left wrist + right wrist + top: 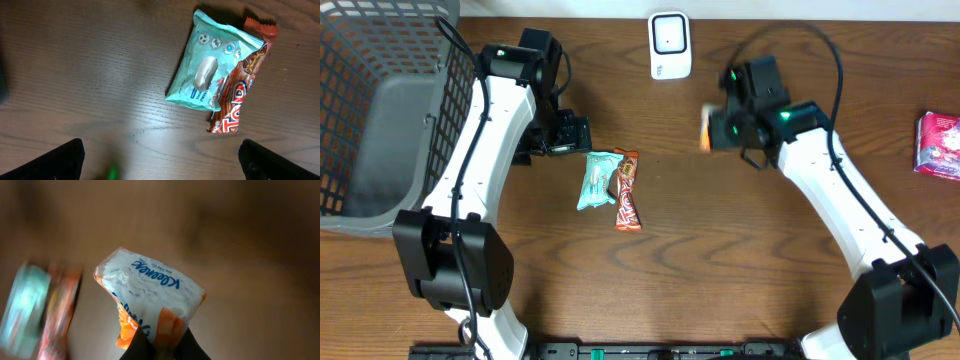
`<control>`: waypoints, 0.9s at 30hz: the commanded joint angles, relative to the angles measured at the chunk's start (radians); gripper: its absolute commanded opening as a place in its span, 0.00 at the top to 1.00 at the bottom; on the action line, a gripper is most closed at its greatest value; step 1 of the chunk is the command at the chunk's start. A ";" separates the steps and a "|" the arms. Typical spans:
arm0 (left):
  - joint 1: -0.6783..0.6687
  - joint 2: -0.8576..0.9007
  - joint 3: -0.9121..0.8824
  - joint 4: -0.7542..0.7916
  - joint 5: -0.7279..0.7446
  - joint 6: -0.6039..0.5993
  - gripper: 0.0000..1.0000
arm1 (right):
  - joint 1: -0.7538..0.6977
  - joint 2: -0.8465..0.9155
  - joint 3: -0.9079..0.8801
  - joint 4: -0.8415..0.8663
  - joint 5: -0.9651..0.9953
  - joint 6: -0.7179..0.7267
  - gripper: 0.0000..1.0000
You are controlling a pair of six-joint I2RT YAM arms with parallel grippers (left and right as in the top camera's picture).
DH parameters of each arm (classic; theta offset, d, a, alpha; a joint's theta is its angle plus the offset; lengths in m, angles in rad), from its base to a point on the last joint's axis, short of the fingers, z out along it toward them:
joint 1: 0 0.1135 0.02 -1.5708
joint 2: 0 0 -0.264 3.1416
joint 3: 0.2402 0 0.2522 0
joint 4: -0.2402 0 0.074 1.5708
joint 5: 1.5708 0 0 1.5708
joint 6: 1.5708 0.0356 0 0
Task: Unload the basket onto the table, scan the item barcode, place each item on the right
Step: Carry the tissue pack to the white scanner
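- Right gripper (161, 349): fingers pinched tight on the lower edge of a tissue pack (150, 292). The pack stands up out of the fingers. It has white film, blue "Kleenex" lettering and orange print towards the bottom.
- From overhead, the tissue pack is held clear of the table (740, 260) at the tip of the right arm. It is nearer to me than the white device (669, 45) and a little to that device's right, near it but not touching.
- The white device sits at the far edge of the table, roughly midway between the two arms.
- In the right wrist view everything behind the pack is smeared. I cannot read a barcode on the face that shows.
- Left gripper (160, 167): fingers spread wide with nothing between them. Only the two dark tips show, in the lower corners of its own camera. It hangs over bare wood just beside the snacks.
- Teal packet (207, 65) lies flat mid-table. A red-brown bar (240, 95) lies alongside and touches it. The teal edge seems to lap over the bar.
- Grey plastic basket (350, 60) with lattice sides stands at the left end.
- Pink packet (938, 143) lies at the right edge, well apart from the rest.
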 commanded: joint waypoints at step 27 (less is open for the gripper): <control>0.004 -0.008 -0.001 -0.003 -0.010 0.010 0.02 | 0.150 0.859 0.970 0.186 0.710 -0.633 0.99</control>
